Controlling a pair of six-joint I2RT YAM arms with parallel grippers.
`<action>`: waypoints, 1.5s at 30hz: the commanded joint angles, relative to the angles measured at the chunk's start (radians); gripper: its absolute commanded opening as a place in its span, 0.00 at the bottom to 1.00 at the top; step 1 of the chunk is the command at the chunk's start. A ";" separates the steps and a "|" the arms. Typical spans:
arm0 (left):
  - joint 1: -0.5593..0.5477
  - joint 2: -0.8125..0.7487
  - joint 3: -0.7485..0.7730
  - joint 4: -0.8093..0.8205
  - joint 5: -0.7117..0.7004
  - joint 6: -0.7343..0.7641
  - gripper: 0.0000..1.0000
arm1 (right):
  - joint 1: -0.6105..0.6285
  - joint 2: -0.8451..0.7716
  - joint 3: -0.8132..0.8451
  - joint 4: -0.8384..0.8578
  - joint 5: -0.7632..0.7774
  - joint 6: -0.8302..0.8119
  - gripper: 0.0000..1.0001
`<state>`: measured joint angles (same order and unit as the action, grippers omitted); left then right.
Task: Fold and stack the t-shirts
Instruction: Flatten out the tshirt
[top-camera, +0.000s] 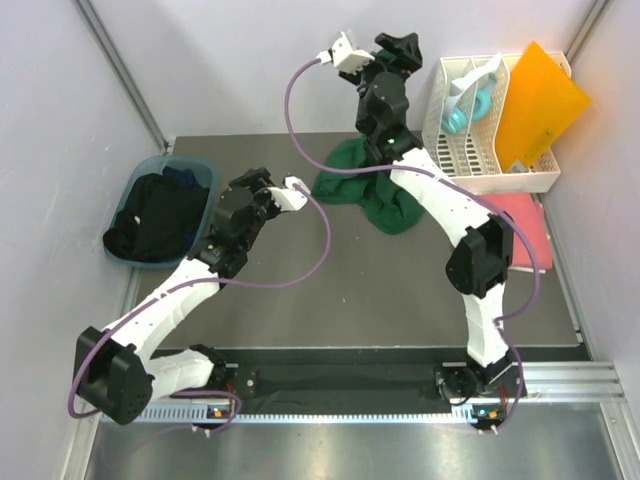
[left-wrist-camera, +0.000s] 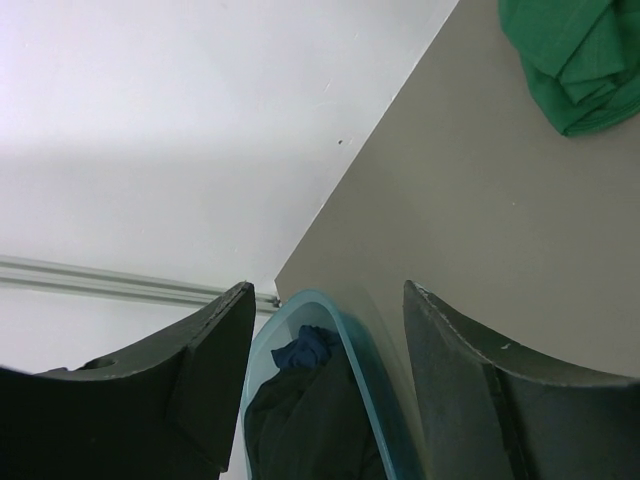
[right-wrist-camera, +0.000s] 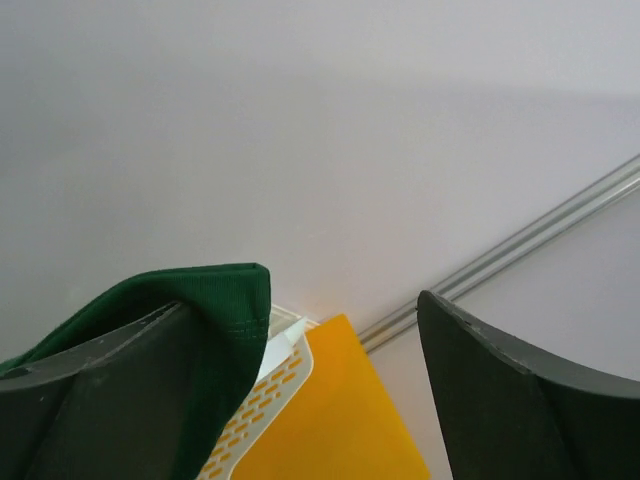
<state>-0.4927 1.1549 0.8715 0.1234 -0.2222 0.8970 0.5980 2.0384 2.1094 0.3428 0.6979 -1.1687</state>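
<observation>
Green shirt (top-camera: 345, 182) drapes a finger (right-wrist-camera: 95, 400) of the gaping right claw (right-wrist-camera: 340, 300) (could drag along); left claw (left-wrist-camera: 328, 290) spread, empty.

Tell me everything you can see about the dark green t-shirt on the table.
The dark green cloth t-shirt looks like soft knit fabric. It is unfolded and lies crumpled in a heap on the grey table at the far middle, partly under the right arm. In the right wrist view, a stitched hem of it drapes over one of the open jaws of the right gripper.
</observation>
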 joint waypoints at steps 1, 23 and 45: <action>-0.012 0.000 -0.025 0.105 -0.025 0.023 0.65 | -0.033 0.052 0.012 0.089 0.086 -0.033 0.89; -0.017 -0.031 -0.086 0.088 -0.135 -0.006 0.64 | -0.214 -0.082 -0.218 -0.281 0.134 0.228 0.94; 0.084 -0.011 -0.118 0.131 -0.413 -0.027 0.58 | 0.026 -0.129 -0.580 -0.699 -0.626 0.386 0.80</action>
<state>-0.4656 1.1351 0.7387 0.1871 -0.5278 0.8909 0.6197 1.8626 1.4807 -0.4278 0.0650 -0.7856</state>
